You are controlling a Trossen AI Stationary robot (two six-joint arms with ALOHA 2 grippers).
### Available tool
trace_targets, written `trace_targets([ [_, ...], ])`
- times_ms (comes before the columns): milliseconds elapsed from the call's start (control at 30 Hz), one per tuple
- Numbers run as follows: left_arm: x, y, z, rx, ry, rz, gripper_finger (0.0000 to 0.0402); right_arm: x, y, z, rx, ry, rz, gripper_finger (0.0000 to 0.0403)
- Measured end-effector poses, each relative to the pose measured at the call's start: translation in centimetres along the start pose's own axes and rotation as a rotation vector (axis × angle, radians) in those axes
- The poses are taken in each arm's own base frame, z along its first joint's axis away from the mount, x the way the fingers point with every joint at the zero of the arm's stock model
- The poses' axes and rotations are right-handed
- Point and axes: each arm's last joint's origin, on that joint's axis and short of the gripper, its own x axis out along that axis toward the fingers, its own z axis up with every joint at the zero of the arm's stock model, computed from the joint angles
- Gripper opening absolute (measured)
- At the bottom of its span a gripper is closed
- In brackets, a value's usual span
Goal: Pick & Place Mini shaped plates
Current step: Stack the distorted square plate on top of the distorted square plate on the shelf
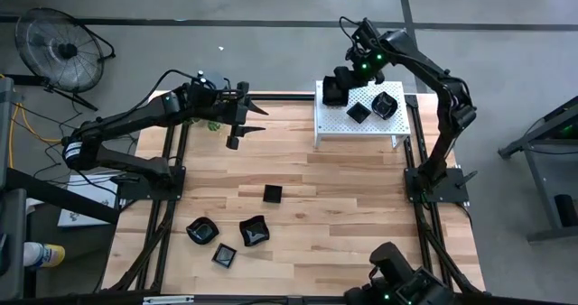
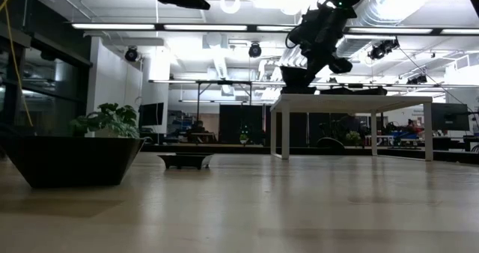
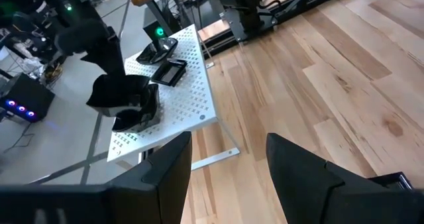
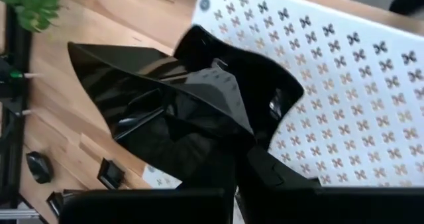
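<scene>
Right gripper point(image 1: 336, 87) is over the far-left corner of the white perforated rack point(image 1: 384, 124), which stands at the far right corner of the table point(image 1: 361, 206); its fingers are clamped together on a glossy black plate point(image 4: 165, 111), wide and wavy-edged, held by the rim and tilted. Whether that plate touches the rack surface yet I cannot tell; the left wrist view shows it just above or on the rack's corner. Two more plates already lie on the rack: a small square one point(image 1: 358, 112) near the middle and a rounded one point(image 1: 385, 105) toward the rack's right side. Four plates wait on the table toward its near left: a small square point(image 1: 272, 194) near the centre, a wavy one point(image 1: 254, 231), a rounded one point(image 1: 200, 230) and another square point(image 1: 224, 254) closest to the near edge. Left gripper point(image 1: 242, 123) hangs above the far left part of the table, fingers spread apart, empty. Handling judgement: these look like stiff, thin-walled dishes, light, probably ceramic or hard plastic, so chip-prone if dropped. The gloss suggests a slippery surface. Best hold is a pinch across the raised rim, one finger inside and one outside, as the flat bottoms offer nothing to catch. Square ones should sit truer in the pinch than the wavy edges.
</scene>
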Motion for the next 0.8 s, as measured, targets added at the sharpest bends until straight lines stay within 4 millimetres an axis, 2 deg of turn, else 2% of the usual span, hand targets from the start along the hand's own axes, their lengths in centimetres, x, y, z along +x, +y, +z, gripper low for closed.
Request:
trace_targets([
  [800,0.00,0.01,-0.02,0.004,0.004,0.004,0.0189,0.14,0.18,-0.11,0.026,-0.013,-0.050,0.0000],
])
